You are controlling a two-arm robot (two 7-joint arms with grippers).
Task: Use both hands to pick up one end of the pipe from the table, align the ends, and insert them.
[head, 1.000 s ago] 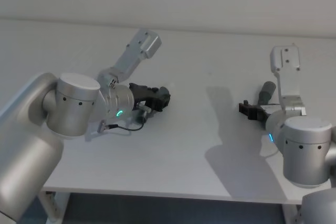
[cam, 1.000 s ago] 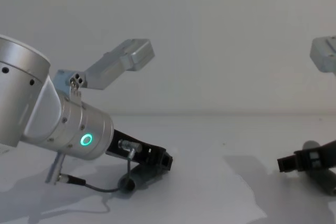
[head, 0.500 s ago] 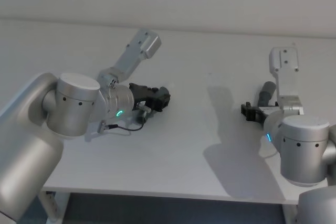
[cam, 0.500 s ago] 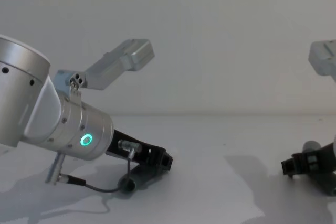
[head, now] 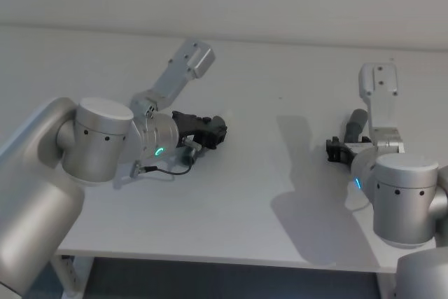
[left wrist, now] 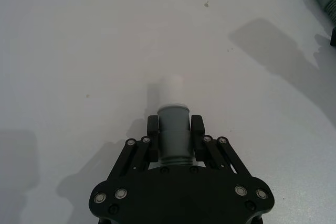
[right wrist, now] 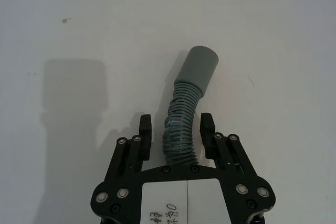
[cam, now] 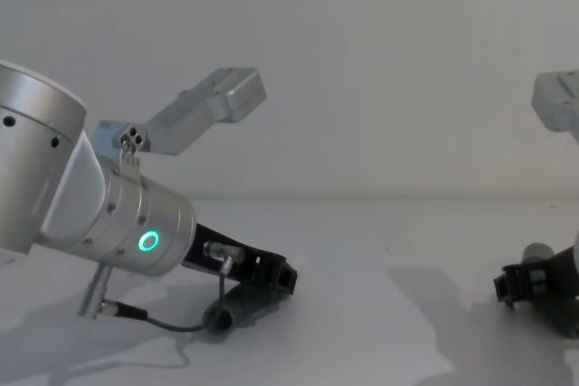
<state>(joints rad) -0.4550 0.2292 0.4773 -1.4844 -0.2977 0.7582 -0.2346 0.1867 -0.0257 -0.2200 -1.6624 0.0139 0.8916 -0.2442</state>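
Right now my left gripper [left wrist: 175, 128] is clamped on the left pipe piece [left wrist: 173, 142], low over the left side of the table [head: 266, 194]. Its fingers [left wrist: 153, 129] press against both sides of the grey barrel just behind the white end [left wrist: 170, 88]. I judge the grip sits that far back so the narrow white end is left free to go into a socket.

On the table's right side, the right gripper [right wrist: 176, 125] straddles the right pipe piece [right wrist: 181, 129] with its jaws spread. A gap shows between each finger and the ribbed hose section, so nothing is held there yet. That piece lies flat on the table and curves off to its smooth grey collar [right wrist: 199, 66], which points away from the gripper. Straddling the ribbed part rather than the collar keeps the mouth unobstructed, I think.

My next move should be closing the right jaws. After that I would lift both pieces and turn the white end and the collar to face each other. At present they are well apart.
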